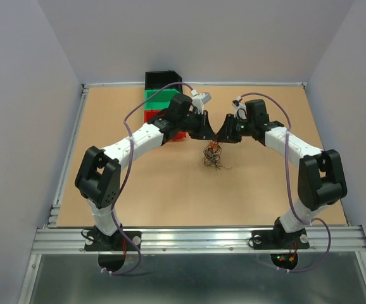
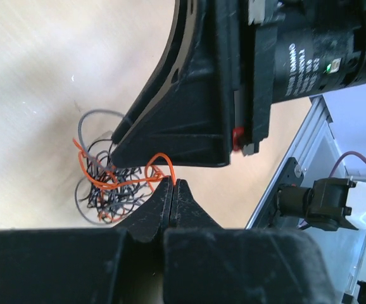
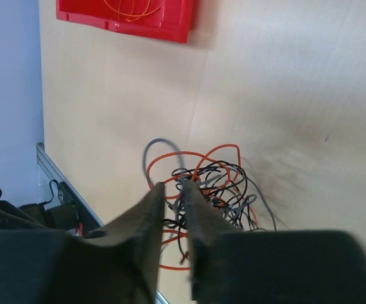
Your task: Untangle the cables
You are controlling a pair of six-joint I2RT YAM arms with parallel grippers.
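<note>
Top external view showed a tan table [image 1: 170, 190] with two arms meeting over its middle. At the back, just left of centre, stood stacked bins, black [image 1: 163, 79], green [image 1: 157, 97] and red [image 1: 149, 117]. In the right wrist view the red bin [image 3: 157, 22] held a loose orange loop.

Just right of the bins, the left tool [image 1: 211, 135] reached toward the centre. In the left wrist view, the left tool [image 2: 172, 183] had its fingers pressed together, and an orange-red strand ran up to their tips, apparently pinched there.

The cables [image 1: 212, 157] sat mid-table, below and between both tools: a wispy clump of orange-red, black and grey curls. Its top seemed drawn up toward the tools. The clump [image 2: 107, 187] lay just left of the left tool's tips in that wrist view.

The right tool [image 1: 223, 135] faced the left one, tips nearly touching. In the right wrist view, the right tool [image 3: 170, 185] had its fingers narrowly spread, a slim gap showing. A grey strand of the cables [image 3: 214, 180] curved down to that gap. Whether it was gripped could not be told.

The step in hand appeared to be securing a second strand. Next would likely call for a firm pinch, then drawing the tools apart gently, so that one strand slid free rather than tightening the knot.
</note>
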